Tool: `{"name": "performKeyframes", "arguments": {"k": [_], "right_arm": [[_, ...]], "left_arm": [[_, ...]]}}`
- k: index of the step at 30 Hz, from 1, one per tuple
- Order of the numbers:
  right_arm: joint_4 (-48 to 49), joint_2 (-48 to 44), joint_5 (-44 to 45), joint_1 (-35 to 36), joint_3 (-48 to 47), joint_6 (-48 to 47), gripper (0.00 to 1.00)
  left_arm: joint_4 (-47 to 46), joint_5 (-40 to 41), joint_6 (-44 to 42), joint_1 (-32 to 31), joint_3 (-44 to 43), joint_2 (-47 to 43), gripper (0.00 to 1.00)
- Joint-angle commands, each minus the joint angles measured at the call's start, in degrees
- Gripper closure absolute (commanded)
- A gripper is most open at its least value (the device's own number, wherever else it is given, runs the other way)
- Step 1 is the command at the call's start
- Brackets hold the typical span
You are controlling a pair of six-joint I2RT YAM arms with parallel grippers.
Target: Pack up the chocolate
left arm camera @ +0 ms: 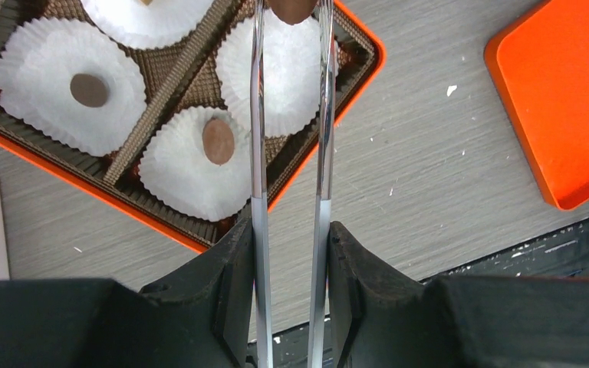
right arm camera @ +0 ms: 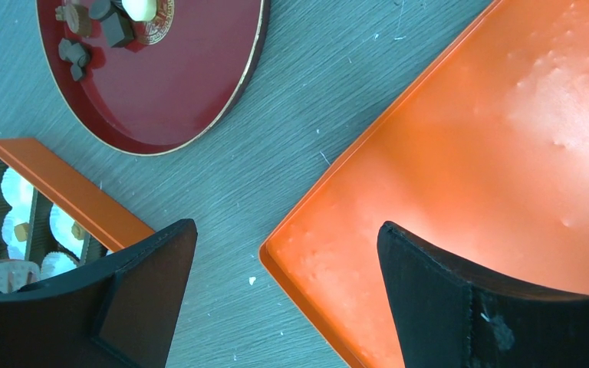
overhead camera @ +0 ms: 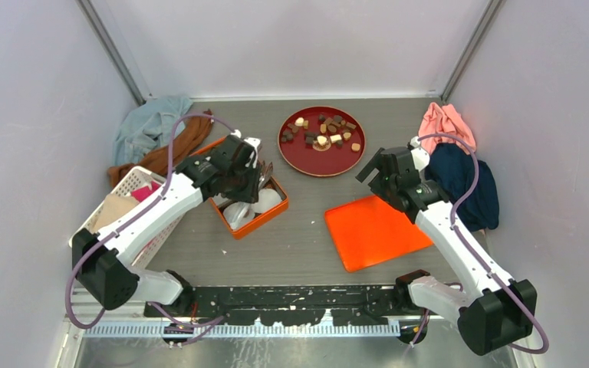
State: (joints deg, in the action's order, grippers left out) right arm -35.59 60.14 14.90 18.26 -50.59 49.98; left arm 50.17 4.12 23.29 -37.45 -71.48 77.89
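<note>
We're looking down on the grey tabletop point(overhead camera: 307, 253), with the left arm point(overhead camera: 153, 211) reaching in over the box and the right arm point(overhead camera: 460, 238) angled toward the middle. There's a heap of blue and brown cloth point(overhead camera: 157, 130) at the far left, and a pink and navy heap point(overhead camera: 460, 165) at the far right. A white basket point(overhead camera: 126, 192) sits by the left wall.

The orange lid point(overhead camera: 376, 230) lies flat, near and right of centre. Above its far-left corner the right end effector point(right arm camera: 287, 230) hangs with jaws spread wide and nothing between them.

Far centre is the red plate point(overhead camera: 330, 162), carrying the loose chocolate point(overhead camera: 322, 132): dark, light brown and cream bits clustered on its far half.

Left of centre is the orange box point(left arm camera: 84, 188), divided inside by brown ridged strips and lined with white paper cups point(left arm camera: 38, 84).

The left end effector point(left arm camera: 290, 230) is clamped on a pair of slim metal tweezers point(left arm camera: 257, 115), whose blades run out over the box. At their tips, right on the top edge of the wrist view, we see a brown piece point(left arm camera: 291, 8) pinched above the cup in the box's right corner. We can't tell if it touches the paper.

One cup holds a dark round piece point(left arm camera: 90, 90), and the one beside it a lighter oval piece point(left arm camera: 218, 141).
</note>
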Motion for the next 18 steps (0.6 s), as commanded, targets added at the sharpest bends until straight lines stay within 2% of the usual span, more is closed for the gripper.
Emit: {"name": "performKeyframes", "arguments": {"k": [1,13,18], "right_arm": [[2.7,0.2,-0.4,-0.2,-1.3,0.7,0.07],[2.2,0.1,0.0,-0.2,-1.0,0.6,0.07],[2.7,0.8,-0.2,-0.2,-1.2,0.6,0.07]], "left_arm": [[-0.2,-3.2,-0.6,-0.2,2.3,-1.6,0.82],[3.6,-3.9,-2.4,-0.2,3.5,1.0,0.80],[4.4,-6.5,-3.2,-0.2,3.6,3.0,0.78]]}}
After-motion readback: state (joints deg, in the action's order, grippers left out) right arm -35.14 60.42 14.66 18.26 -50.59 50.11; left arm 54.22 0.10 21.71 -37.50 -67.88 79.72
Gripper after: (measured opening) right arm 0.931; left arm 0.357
